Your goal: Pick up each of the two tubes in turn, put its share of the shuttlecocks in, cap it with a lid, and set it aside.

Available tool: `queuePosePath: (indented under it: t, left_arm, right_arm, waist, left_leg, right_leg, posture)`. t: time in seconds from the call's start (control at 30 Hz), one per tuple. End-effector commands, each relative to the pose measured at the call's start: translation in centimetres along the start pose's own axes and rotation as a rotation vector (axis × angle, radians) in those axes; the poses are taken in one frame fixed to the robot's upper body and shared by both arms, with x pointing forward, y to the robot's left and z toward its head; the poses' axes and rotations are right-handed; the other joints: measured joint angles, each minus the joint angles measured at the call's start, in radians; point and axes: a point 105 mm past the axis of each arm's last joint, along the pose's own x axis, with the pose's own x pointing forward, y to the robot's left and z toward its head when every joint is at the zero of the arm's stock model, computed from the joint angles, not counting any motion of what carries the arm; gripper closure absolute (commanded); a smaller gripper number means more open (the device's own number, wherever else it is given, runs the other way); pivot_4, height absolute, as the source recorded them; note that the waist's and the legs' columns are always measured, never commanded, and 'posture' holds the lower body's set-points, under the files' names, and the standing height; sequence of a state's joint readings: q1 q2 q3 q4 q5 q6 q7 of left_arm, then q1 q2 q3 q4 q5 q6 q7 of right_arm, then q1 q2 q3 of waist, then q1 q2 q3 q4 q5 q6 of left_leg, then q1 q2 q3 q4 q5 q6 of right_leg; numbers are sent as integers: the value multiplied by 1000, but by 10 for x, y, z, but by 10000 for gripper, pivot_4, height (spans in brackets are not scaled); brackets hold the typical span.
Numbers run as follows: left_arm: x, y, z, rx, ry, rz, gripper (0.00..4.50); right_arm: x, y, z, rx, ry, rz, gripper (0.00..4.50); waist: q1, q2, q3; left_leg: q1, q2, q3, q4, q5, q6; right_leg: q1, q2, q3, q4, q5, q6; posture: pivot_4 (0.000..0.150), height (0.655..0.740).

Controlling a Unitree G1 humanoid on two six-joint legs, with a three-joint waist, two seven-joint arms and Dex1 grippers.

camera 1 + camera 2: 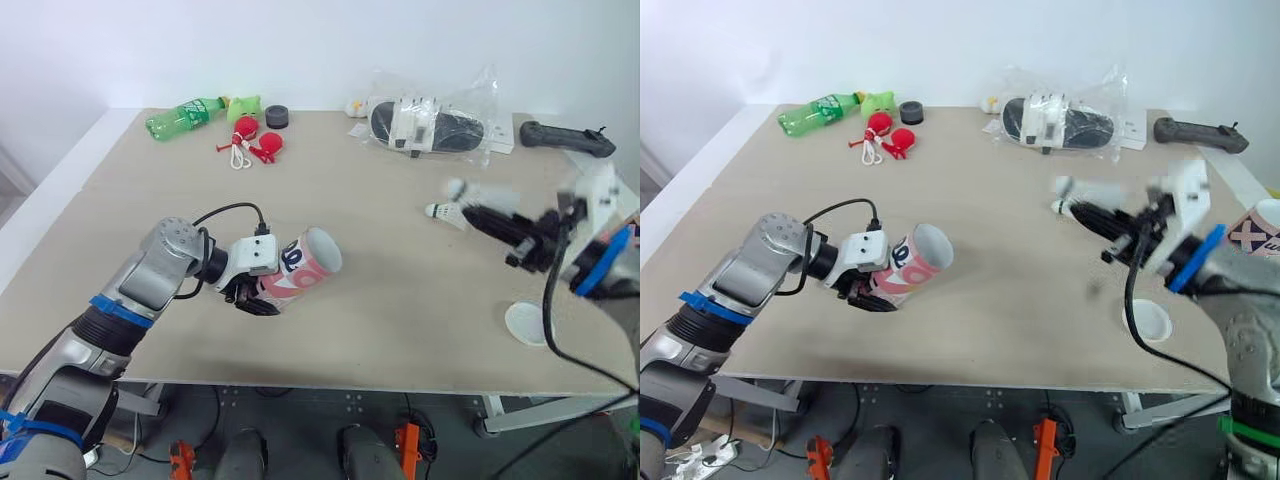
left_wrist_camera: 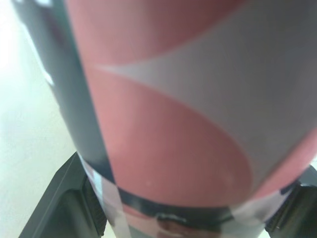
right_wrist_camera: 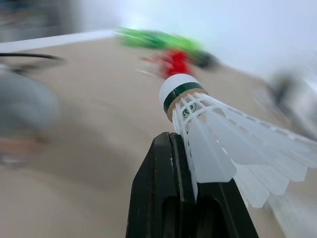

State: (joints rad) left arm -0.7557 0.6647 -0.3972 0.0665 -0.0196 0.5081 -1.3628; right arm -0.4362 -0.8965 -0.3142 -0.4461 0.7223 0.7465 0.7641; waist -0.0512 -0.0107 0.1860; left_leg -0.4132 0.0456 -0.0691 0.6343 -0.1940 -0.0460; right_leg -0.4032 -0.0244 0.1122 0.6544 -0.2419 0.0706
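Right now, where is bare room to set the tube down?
Bare: the table middle, between the tube in the left gripper and the right gripper. Crowded: the back edge, from green bottle to plastic bag. A lid lies front right.

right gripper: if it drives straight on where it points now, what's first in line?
Probably bare table, then the red toys near the far edge. The right gripper, shut on a shuttlecock, aims past the tube, which sits off to one side. Depth is unclear.

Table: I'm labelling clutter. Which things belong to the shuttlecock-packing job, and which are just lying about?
Job: tube in left gripper; shuttlecock in right gripper; white lid.
Lying about: green bottle; red toy; black disc; bagged item; black handle.
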Motion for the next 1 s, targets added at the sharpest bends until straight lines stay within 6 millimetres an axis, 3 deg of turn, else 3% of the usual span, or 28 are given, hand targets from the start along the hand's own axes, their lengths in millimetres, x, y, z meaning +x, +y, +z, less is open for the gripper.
queuePosePath:
  t: [0.03, 0.3, 0.47, 0.53, 0.8, 1.0]
  left_arm:
    - [8, -5, -1, -3, 7, -45, 13514]
    - [7, -7, -1, -7, 6, -42, 13514]
    - [7, -7, -1, -10, 6, -38, 13514]
    - [7, -7, -1, -11, 5, -37, 13514]
    - [8, -7, 0, -14, 3, -35, 13514]
    - [8, -7, -1, -18, 0, -32, 13514]
  right_arm:
    - [28, 35, 12, -131, 54, 218, 44251]
    - [56, 71, -6, -320, 174, 471, 44251]
    - [60, 77, -15, -366, 209, 520, 44251]
    - [64, 79, -14, -370, 196, 530, 37573]
    - [68, 79, 2, -340, 121, 524, 560]
    - [55, 50, 27, -203, 24, 395, 560]
  waist:
    - [2, 0, 0]
    - [8, 0, 0]
    - [8, 0, 0]
    - [6, 0, 0]
    - [7, 0, 0]
    - [8, 0, 0]
  left_leg:
    - [0, 0, 0, 0, 0, 0]
    - [-7, 0, 0, 0, 0, 0]
    - [-7, 0, 0, 0, -1, 1]
    - [-7, 0, 0, 0, -1, 1]
    - [-7, 0, 0, 0, -1, 1]
    - [-7, 0, -1, 0, -1, 1]
  right_leg:
    - [0, 0, 0, 0, 0, 0]
    - [-4, -1, -1, -1, -1, 6]
    - [-4, -1, -2, -1, -1, 5]
    - [-4, -1, -2, -1, -1, 5]
    - [-4, -1, -2, 0, 0, 5]
    - [-4, -1, -2, 0, 0, 5]
  posture:
    - [1500, 7400]
    - [1500, 7400]
    - [1500, 7400]
    - [1500, 7400]
    - [1500, 7400]
    - [1500, 7400]
